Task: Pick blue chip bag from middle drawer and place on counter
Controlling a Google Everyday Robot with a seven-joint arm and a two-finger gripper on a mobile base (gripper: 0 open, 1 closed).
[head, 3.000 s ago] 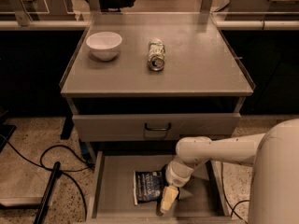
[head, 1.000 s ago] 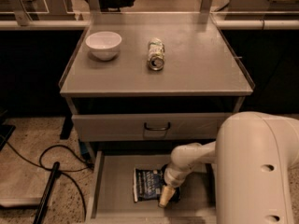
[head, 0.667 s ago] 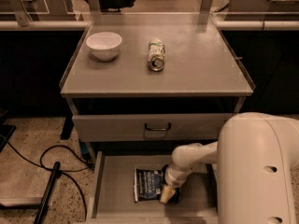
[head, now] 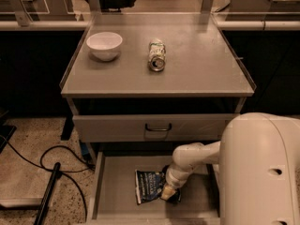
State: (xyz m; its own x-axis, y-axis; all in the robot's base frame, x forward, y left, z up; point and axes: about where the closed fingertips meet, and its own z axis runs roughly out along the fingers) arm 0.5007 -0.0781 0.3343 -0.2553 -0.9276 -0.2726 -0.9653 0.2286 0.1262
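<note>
The blue chip bag (head: 149, 185) lies flat on the floor of the open middle drawer (head: 117, 191), near its centre. My gripper (head: 168, 191) reaches down into the drawer from the right and sits at the bag's right edge, touching or overlapping it. My white arm (head: 192, 161) bends over the drawer's right half and hides that part of it. The counter (head: 201, 64) is above, with no bag on it.
A white bowl (head: 104, 45) and a green-and-white can (head: 157, 55) lying on its side sit on the counter. The upper drawer front (head: 157, 127) with a dark handle is closed. Black cables (head: 47, 165) lie on the floor to the left.
Since three seconds ago my arm has come closer and my gripper has moved down to the bag's right edge. Over the last second my gripper has moved down and begun to close.
</note>
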